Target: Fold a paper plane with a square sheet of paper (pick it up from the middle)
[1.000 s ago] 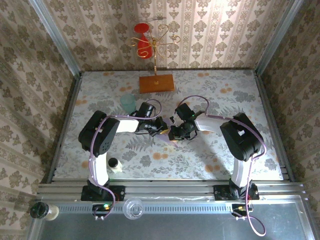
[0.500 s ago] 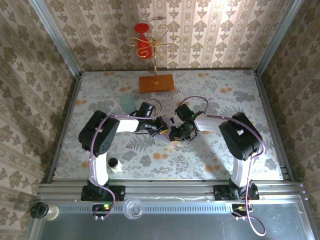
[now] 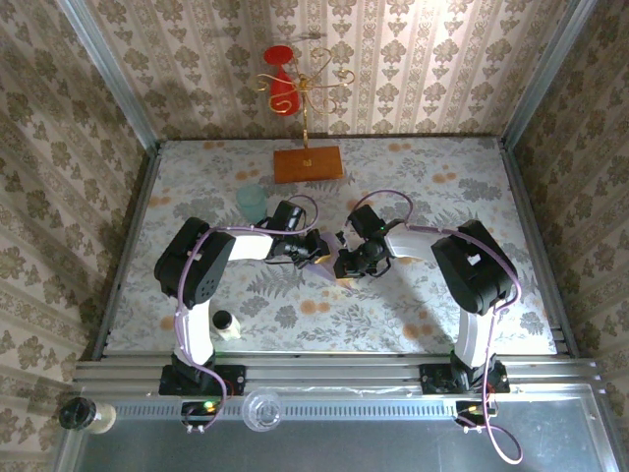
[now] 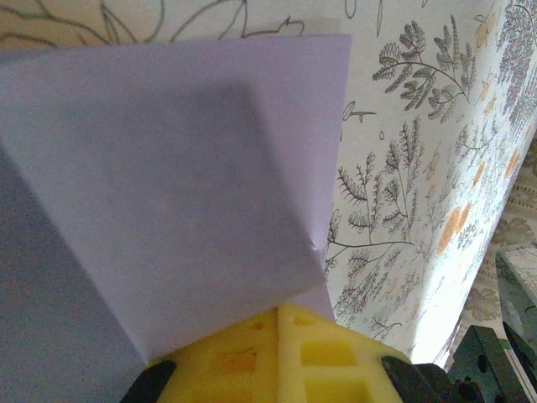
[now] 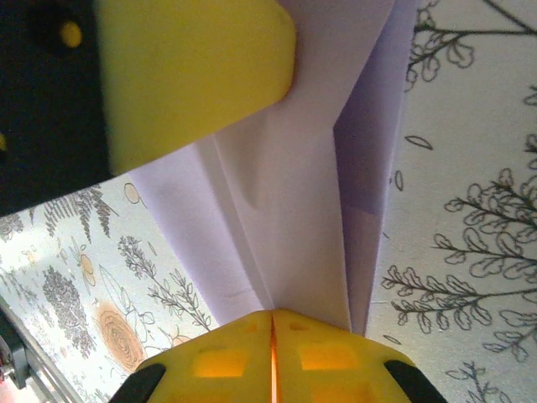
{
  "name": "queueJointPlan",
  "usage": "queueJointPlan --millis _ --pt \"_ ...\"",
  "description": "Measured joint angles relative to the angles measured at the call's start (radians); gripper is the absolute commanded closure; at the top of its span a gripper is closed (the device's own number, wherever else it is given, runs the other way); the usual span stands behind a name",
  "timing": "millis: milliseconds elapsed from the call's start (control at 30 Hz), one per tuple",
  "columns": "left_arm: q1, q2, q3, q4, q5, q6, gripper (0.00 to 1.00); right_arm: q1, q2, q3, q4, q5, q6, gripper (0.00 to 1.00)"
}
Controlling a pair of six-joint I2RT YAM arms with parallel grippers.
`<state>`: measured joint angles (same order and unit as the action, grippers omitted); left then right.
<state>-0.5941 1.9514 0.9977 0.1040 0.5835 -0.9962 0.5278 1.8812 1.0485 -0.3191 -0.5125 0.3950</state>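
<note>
The pale lilac square sheet of paper [image 3: 322,265] is folded into layers and hangs just above the middle of the table between both grippers. My left gripper [image 3: 313,254] is shut on it; in the left wrist view its yellow fingertips [image 4: 252,353] meet on a corner of the wide flap [image 4: 168,168]. My right gripper [image 3: 344,264] is shut on the narrow creased end [image 5: 294,201], its gripper tip [image 5: 273,317] closed at the lengthwise folds. The left gripper's yellow finger [image 5: 193,75] shows at the top there. Whether it has a paper plane's dart shape I cannot tell.
An orange-brown wooden board [image 3: 308,163] lies at the back with a gold wire stand [image 3: 305,93] on it. A pale teal cup [image 3: 252,204] stands just behind the left gripper. A small white bottle [image 3: 225,324] sits by the left arm's base. Patterned walls close in three sides.
The right gripper has edged slightly away from the left one, and a little more lilac paper shows between them. Both grips stay closed.
</note>
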Motion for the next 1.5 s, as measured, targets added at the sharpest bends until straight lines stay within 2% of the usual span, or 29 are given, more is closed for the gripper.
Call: queueJointPlan --millis 433,700,1133,1500 --pt "0.000 0.000 0.000 0.000 0.000 0.003 0.93 -0.008 -0.024 -0.008 -0.021 -0.051 0.005 0.84" --pt "0.000 0.000 0.000 0.000 0.000 0.003 0.93 -0.006 0.006 0.064 -0.029 -0.052 0.009 0.91" --pt "-0.001 0.002 0.004 -0.006 0.000 0.003 0.94 0.003 0.086 0.129 -0.059 -0.048 0.006 0.93" --pt "-0.001 0.002 0.004 -0.007 -0.001 0.003 0.95 0.005 0.089 0.129 -0.071 -0.045 -0.024 0.94"
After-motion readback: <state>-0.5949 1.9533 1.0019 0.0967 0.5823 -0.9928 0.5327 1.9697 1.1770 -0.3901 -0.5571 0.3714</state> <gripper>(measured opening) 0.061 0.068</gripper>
